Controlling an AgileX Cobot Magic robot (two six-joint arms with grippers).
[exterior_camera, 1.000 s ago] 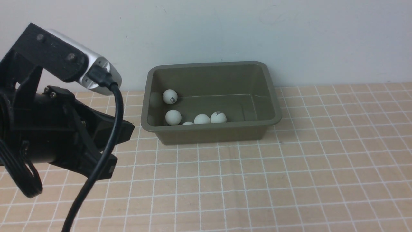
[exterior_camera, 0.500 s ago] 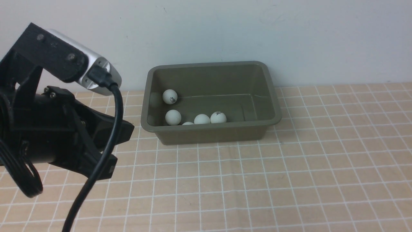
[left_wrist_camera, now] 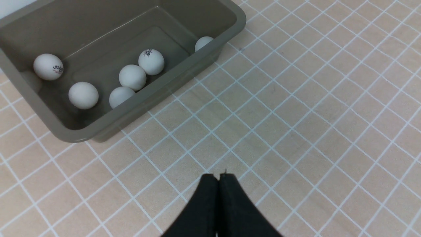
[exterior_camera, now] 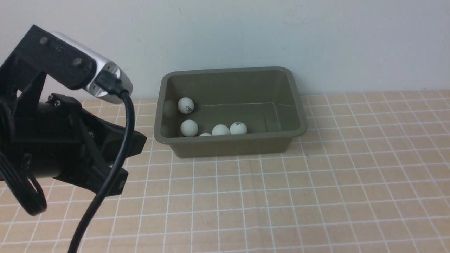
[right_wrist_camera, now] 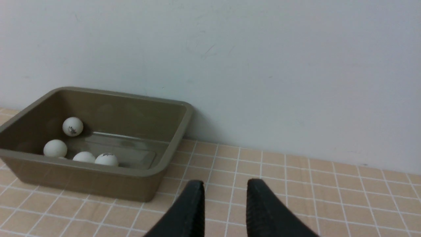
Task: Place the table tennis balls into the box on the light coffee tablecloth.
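Olive-green plastic with a flared rim forms the rectangular bin (exterior_camera: 230, 147), standing at twelve o'clock in the front view on the peach-tan, white-gridded tablecloth (exterior_camera: 225, 218), before a pale wall (exterior_camera: 225, 31). All six white table tennis balls (left_wrist_camera: 84, 95) lie inside the bin. In the front view, one with a dark logo sits at ten o'clock within it and another at eight; more gather along the near wall between six and eight. The left wrist view shows the sixth ball (left_wrist_camera: 204, 43) by that same wall, apart from the others. The black left arm (exterior_camera: 70, 140) reaches in at nine o'clock. The left end effector (left_wrist_camera: 219, 179) has its fingers together, gripping nothing; the right end effector (right_wrist_camera: 226, 186) holds its fingers apart, with only a gap between them.
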